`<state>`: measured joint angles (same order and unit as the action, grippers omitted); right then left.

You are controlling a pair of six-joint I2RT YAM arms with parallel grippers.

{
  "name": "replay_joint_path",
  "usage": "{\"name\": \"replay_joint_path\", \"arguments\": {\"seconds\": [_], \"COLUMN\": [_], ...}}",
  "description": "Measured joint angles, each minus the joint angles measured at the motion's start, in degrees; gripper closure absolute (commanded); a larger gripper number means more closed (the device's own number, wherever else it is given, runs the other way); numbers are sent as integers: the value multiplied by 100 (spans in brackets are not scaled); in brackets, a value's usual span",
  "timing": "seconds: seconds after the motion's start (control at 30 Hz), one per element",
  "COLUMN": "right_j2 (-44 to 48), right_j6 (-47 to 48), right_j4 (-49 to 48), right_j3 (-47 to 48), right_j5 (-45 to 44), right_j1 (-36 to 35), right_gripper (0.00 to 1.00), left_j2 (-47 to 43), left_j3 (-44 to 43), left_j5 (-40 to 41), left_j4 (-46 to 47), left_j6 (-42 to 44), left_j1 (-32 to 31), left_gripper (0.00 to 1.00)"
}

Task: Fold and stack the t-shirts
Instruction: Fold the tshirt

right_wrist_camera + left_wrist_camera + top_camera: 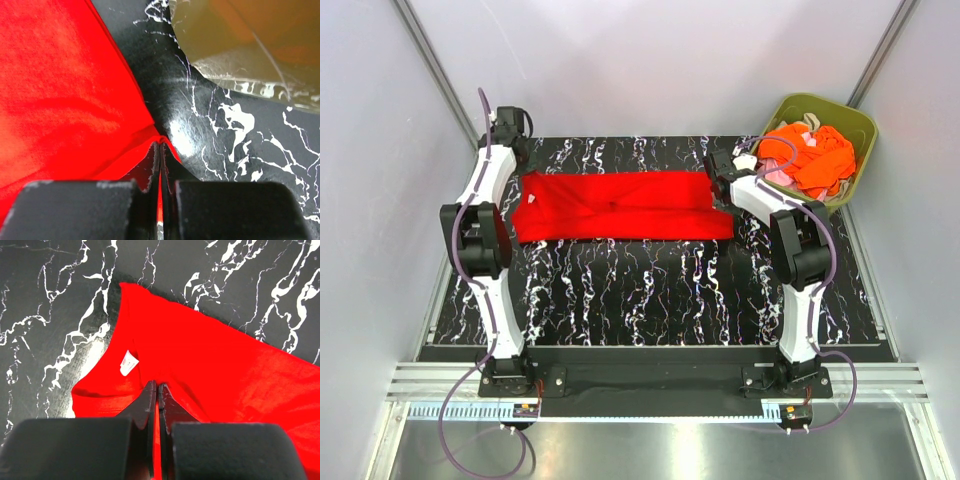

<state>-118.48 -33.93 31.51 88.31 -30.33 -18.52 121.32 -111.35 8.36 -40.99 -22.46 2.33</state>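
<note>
Only the right gripper is clenched on cloth. The left gripper (158, 390) hovers, shut and empty, above the red t-shirt (210, 365) at its collar end, near the white label (128, 362). The right gripper (160, 150) pinches the opposite corner. The shirt lies as a long folded band across the far part of the table (670, 290), spanning between the arms. The green bin (865, 125), far right, holds other t-shirts (815, 160) in a heap. Judgement: the cloth is light and limp, and will sag and crease once slack. Best hold is at corners or edges, catching all layers, under light tension.
</note>
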Motion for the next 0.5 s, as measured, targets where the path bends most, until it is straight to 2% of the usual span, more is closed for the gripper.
{"name": "replay_joint_path", "arguments": {"seconds": [0.3, 0.33, 0.37, 0.5], "right_j2": [-144, -153, -153, -157], "right_j6": [92, 96, 98, 151], "right_j4": [-24, -35, -33, -24], "right_j3": [168, 179, 188, 227], "right_j5": [-28, -33, -28, -13], "right_j1": [2, 2, 4, 7], "right_gripper": [98, 96, 89, 79], "left_j2": [271, 289, 304, 330], "left_j3": [-83, -83, -83, -83], "left_j5": [-4, -4, -2, -9], "left_j4": [4, -2, -2, -2], "left_j6": [26, 28, 33, 46], "left_j1": [0, 0, 0, 0], "left_gripper": [100, 100, 100, 100]}}
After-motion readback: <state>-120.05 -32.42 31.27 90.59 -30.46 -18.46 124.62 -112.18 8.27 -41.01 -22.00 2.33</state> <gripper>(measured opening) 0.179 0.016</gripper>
